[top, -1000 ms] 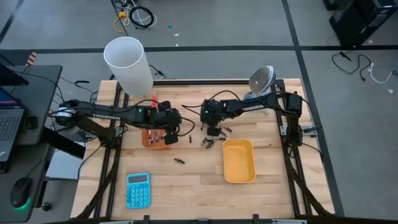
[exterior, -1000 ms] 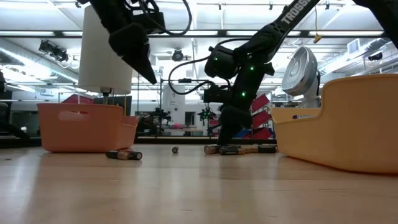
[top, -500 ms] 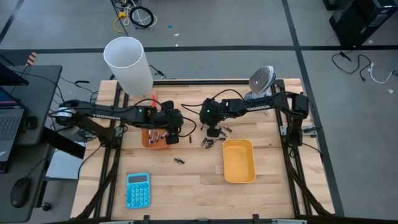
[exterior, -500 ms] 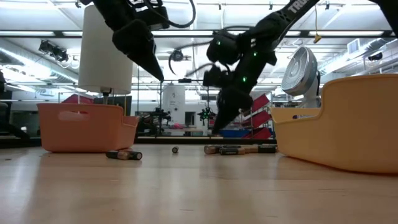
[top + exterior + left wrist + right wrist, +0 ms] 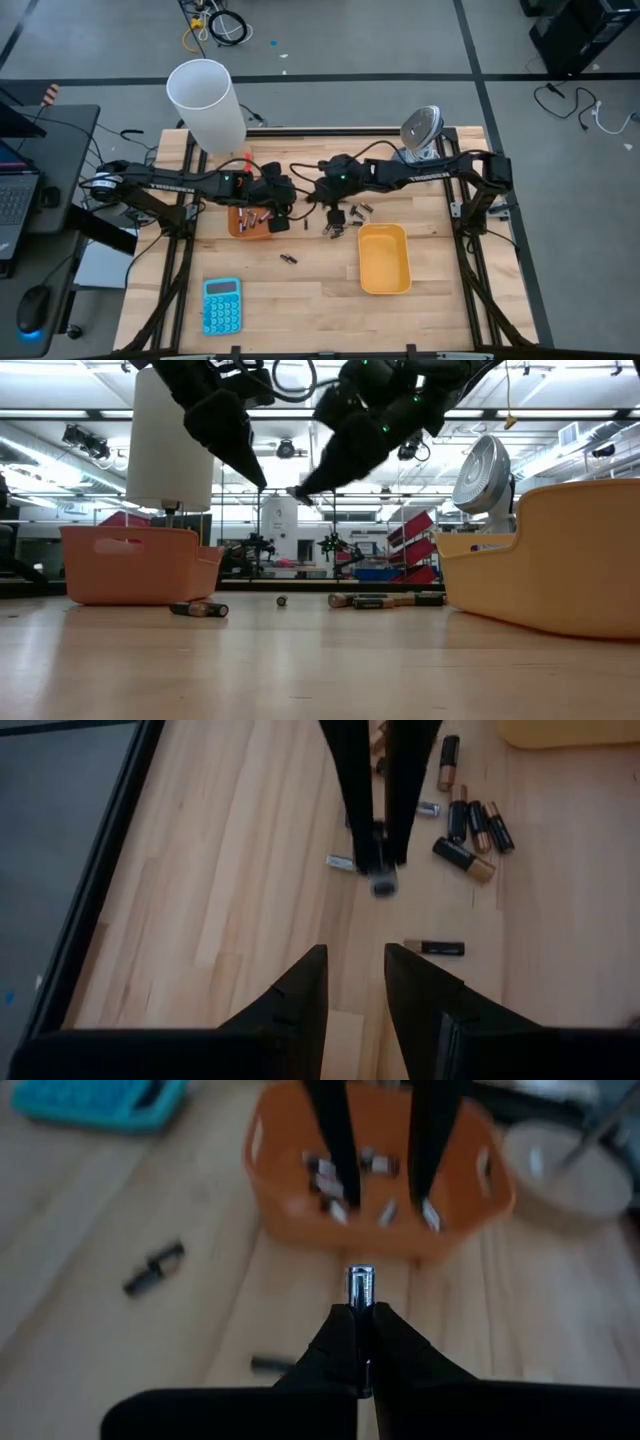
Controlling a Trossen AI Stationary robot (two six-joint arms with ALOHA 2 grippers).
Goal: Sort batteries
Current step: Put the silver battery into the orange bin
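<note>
Since a second ago your right tool (image 5: 300, 493) has lifted off the loose pile of batteries (image 5: 343, 220) in the middle of the worktop (image 5: 310, 290) and swung left, toward the orange tray (image 5: 250, 222). It's up in the air now, clenched on one small silvery battery (image 5: 360, 1284) that sticks out past the fingertips. The right wrist view shows that cell pointing at the orange tray, which already has several cells lying in it.

Your left tool (image 5: 352, 982) hangs above the right edge of the orange tray, fingers slightly parted with nothing between them. It hasn't really gone anywhere.

The rest of the batteries are on the wood: the cluster in the middle, just left of the yellow tray (image 5: 385, 258), plus a stray pair (image 5: 288, 258) nearer the front. The low view shows two cells lying by the orange tray's wall.

Blue calculator (image 5: 221, 305) sits at the near left, white cylinder (image 5: 206, 102) at the far left, small fan (image 5: 421, 128) at the far right.
</note>
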